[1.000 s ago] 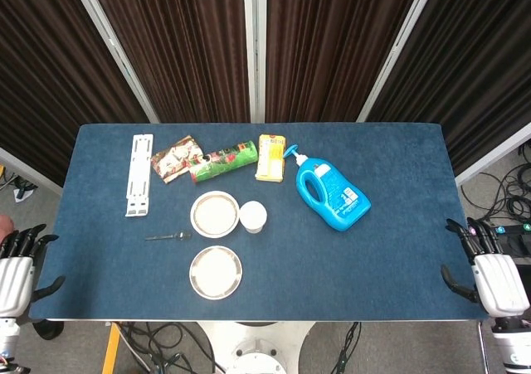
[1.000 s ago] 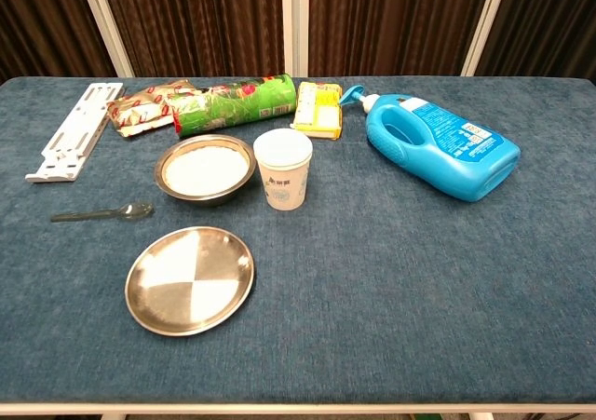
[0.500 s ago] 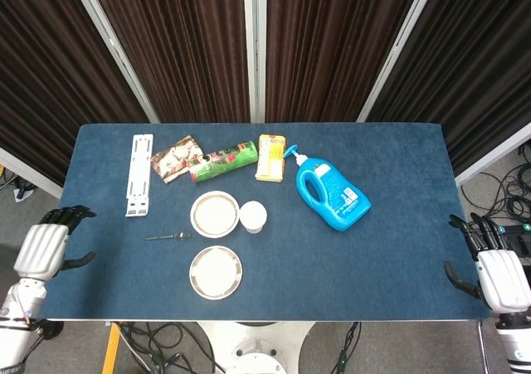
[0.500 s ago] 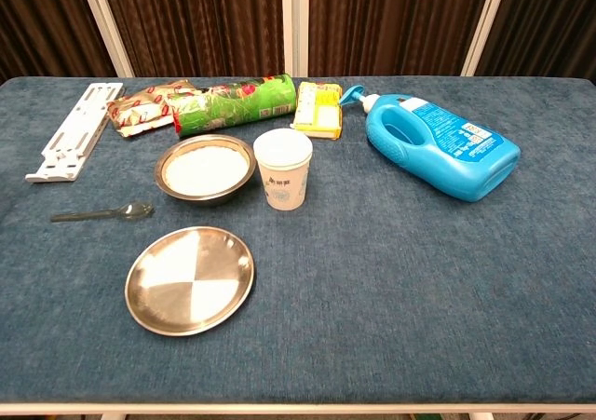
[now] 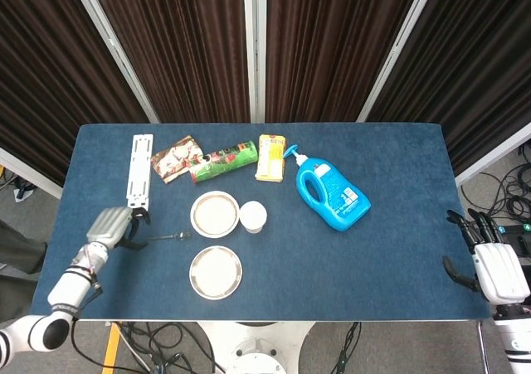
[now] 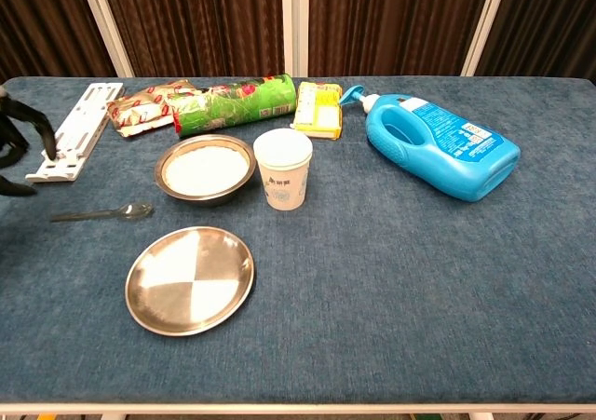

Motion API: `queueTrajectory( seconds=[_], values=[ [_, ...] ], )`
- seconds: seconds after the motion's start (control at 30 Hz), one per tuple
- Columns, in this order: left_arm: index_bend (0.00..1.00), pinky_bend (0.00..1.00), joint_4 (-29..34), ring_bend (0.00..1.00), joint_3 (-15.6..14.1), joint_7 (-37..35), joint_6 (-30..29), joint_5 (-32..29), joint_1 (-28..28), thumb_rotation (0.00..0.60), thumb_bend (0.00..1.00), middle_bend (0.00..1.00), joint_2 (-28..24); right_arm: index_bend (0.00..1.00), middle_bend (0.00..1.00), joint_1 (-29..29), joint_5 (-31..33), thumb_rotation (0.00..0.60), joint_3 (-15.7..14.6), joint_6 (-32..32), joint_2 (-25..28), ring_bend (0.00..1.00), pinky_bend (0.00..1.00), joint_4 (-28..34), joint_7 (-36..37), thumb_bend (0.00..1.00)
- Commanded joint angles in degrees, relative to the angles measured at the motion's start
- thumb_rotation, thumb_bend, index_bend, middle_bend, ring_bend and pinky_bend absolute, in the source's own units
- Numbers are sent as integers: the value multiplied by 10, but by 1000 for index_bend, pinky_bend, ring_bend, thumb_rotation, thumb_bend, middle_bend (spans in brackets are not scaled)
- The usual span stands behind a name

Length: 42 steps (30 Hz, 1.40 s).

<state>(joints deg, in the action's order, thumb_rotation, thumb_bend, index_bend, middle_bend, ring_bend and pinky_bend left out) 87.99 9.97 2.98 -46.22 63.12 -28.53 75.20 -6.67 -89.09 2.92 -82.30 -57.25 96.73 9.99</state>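
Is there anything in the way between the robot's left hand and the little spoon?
No. The left hand hovers just beside the handle end of the spoon, with only bare blue table between them. The white rail lies behind the hand, off that path.

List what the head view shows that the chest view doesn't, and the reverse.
Head view only: the right hand beyond the table's right edge, and the whole left hand near the spoon. Chest view only: nothing of its own, though the cup's side print shows; just dark fingertips of the left hand enter. Both: spoon, bowl, plate, blue bottle.
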Motion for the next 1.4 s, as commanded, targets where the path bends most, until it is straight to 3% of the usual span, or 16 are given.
queueTrajectory(
  seconds=[0.03,0.2,0.43,1.4],
  values=[
    [517,1000,-31,907,-7,6,27,-28,-23,600,238,909,34,82,198,-2,2,600,0,3,0,0,0,-1,0,302],
    [522,1000,-61,920,-14,44,23,-71,-40,600,252,929,72,82,198,-3,3,600,1,5,1,0,0,2,-2,301],
    [542,1000,-86,934,-23,85,11,-132,-48,600,364,947,101,82,198,-2,6,600,-1,4,2,0,0,4,-4,301],
    [549,1000,-117,937,-32,108,-6,-179,-60,600,382,946,135,82,200,1,14,600,-2,5,0,0,0,0,0,301]
  ],
)
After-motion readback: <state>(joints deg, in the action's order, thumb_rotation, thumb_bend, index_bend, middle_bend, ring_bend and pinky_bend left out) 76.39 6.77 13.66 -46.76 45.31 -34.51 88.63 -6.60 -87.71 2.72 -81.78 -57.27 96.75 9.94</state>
